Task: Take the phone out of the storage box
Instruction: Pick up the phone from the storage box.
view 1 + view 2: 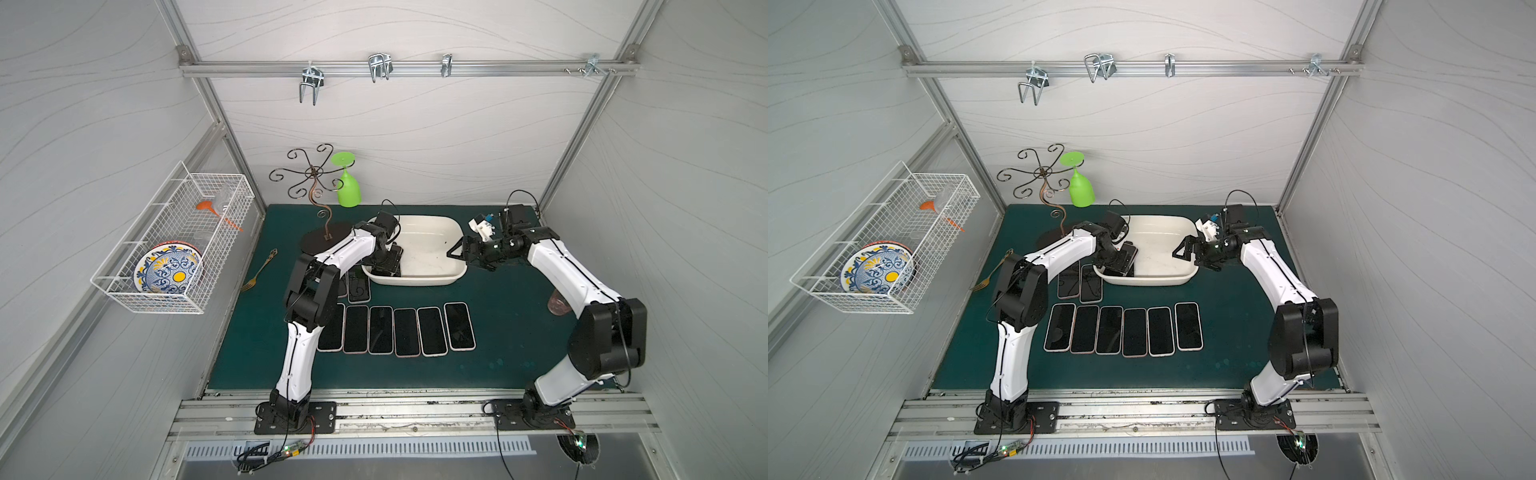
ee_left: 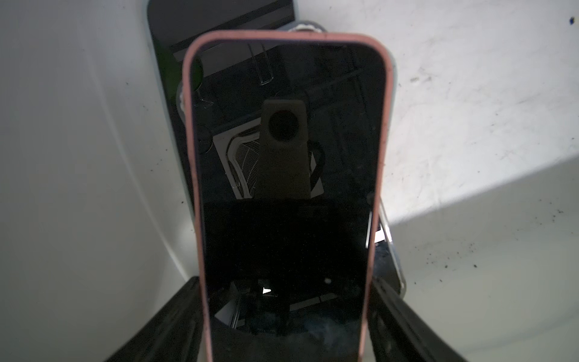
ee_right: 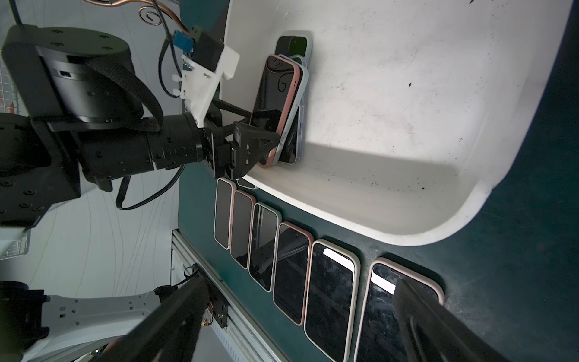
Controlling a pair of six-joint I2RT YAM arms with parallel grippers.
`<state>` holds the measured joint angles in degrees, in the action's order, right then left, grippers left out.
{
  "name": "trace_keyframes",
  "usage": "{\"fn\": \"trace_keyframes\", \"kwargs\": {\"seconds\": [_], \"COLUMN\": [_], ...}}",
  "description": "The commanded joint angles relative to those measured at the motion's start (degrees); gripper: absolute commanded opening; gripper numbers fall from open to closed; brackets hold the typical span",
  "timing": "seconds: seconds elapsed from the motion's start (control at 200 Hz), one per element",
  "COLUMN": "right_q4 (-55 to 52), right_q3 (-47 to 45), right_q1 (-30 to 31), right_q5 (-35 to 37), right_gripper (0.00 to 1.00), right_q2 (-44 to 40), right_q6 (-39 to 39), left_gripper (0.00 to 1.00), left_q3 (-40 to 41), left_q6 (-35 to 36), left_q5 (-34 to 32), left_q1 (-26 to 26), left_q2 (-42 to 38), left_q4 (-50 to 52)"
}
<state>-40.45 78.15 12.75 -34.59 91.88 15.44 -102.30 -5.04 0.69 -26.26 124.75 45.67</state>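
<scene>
The storage box (image 1: 415, 281) (image 1: 1154, 281) is a cream-white tub at the back of the green mat. Inside it, against its left wall, a pink-cased phone (image 2: 285, 188) (image 3: 275, 94) lies tilted on top of other phones (image 3: 297, 103). My left gripper (image 2: 285, 301) (image 1: 384, 262) reaches into the tub and is shut on the pink phone, one finger on each long edge. In both top views the arm hides most of this phone. My right gripper (image 1: 467, 257) (image 1: 1192, 257) (image 3: 297, 313) hovers open and empty at the tub's right rim.
A row of several phones (image 1: 395, 330) lies face up on the mat in front of the tub, with two more (image 1: 359, 286) beside its left corner. A fork (image 1: 259, 272), a metal stand holding a green glass (image 1: 348, 187) and a wall-mounted wire basket (image 1: 174, 249) stand to the left.
</scene>
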Motion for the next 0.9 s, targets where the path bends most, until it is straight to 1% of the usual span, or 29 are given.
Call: {"fn": "trace_keyframes", "kwargs": {"seconds": [0.0,0.11,0.36,0.67,0.78,0.895], "right_q4": [0.00,0.76,3.71,4.54,7.85,14.72], "right_q3": [-0.53,-0.62,-0.81,0.72,0.90,0.92], "right_q1": [-0.17,-0.17,-0.03,1.32,1.62,3.05], "right_q5": [-0.57,-1.24,-4.12,-4.76,-6.36,-9.44], "right_gripper": [0.98,0.99,0.99,0.99,0.99,0.98], "right_q2": [0.03,0.31,1.91,4.08,5.07,8.39], "right_q6": [-0.28,0.18,2.63,3.32,5.99,12.49], "left_gripper": [0.40,0.36,0.33,0.28,0.28,0.27], "left_q3": [0.03,0.04,0.02,0.25,0.78,0.79], "left_q6": [-0.77,-1.03,-0.87,-0.89,-1.32,-2.13], "left_q5": [1.85,1.86,1.55,2.00,2.58,3.76], "left_q1": [0.25,0.25,0.35,0.68,0.69,0.69], "left_q2": [-2.70,-3.98,-6.70,-8.15,-9.85,-11.11], "left_q4": [-2.96,-2.98,-2.99,-2.27,-2.65,-2.73]}}
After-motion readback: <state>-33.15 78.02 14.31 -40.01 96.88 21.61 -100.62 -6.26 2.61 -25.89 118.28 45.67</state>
